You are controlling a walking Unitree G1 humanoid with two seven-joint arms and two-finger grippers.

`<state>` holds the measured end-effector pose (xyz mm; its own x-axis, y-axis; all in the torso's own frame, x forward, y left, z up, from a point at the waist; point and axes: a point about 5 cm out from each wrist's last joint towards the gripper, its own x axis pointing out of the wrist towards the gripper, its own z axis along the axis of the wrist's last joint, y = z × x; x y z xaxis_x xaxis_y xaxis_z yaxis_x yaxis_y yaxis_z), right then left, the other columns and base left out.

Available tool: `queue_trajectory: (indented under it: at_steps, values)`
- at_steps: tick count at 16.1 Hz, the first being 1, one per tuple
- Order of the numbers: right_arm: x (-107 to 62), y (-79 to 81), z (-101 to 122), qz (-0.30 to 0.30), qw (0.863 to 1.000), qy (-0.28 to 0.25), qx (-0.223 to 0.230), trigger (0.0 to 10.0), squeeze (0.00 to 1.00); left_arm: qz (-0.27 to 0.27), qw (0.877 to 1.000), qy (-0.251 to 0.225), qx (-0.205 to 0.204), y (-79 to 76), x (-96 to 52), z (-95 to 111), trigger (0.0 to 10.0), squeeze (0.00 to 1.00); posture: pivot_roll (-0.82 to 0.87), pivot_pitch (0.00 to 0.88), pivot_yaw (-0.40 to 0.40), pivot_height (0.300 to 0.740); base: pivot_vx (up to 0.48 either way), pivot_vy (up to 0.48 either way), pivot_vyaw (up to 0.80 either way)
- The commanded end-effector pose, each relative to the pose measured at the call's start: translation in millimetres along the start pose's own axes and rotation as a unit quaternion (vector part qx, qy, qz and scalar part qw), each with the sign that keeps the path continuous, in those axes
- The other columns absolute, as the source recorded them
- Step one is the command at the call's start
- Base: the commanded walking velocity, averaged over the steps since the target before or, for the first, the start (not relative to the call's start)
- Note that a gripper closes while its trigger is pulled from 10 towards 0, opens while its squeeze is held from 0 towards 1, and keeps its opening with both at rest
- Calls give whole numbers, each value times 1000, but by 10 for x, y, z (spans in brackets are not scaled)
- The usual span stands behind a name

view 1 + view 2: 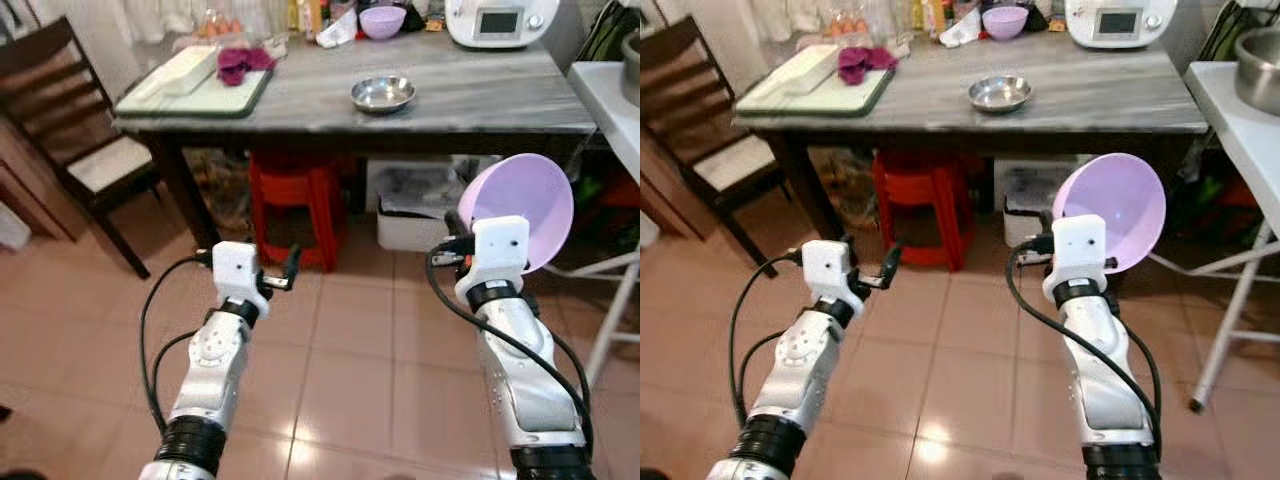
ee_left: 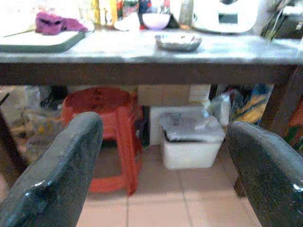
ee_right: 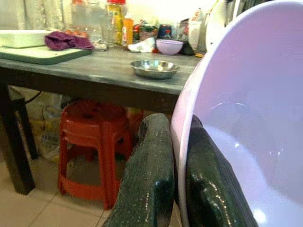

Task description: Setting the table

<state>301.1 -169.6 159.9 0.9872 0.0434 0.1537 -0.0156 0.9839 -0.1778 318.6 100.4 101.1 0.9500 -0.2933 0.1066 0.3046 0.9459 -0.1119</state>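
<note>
Right wrist view: right gripper (image 3: 177,184) pinches the lavender plastic bowl (image 3: 246,118) by its rim.
Left gripper (image 2: 163,165): fingers spread, empty.
Far: steel dish (image 1: 383,93) on grey table (image 1: 480,100).

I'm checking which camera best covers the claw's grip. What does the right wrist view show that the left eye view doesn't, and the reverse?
Right wrist view alone: the right claw's fingers pinching the rim of the lilac bowl, one finger on each side, seen close up.

Left eye view alone: the left claw, open and holding nothing, the dark chair, and the white appliance on the table's far edge.

Both: the grey table, the steel dish, the second lilac bowl, the purple cloth and the red stool.
</note>
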Motion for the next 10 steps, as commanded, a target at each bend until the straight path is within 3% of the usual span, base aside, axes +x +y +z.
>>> queue_trajectory:
  at_steps: [1, 10]
  values:
    - [18, 16, 58, 3, 1000, -13, 4, 10000, 0, -3, 1000, -1, 6, 7, -9, 6, 10000, 0, -262, 56, 92, 740, 375, 0, 0]
    - [15, -7, 37, -4, 1000, -7, 11, 10000, 0, -15, 1000, 5, 2, -71, 7, -34, 10000, 0, -269, 52, 97, 740, 375, 0, 0]
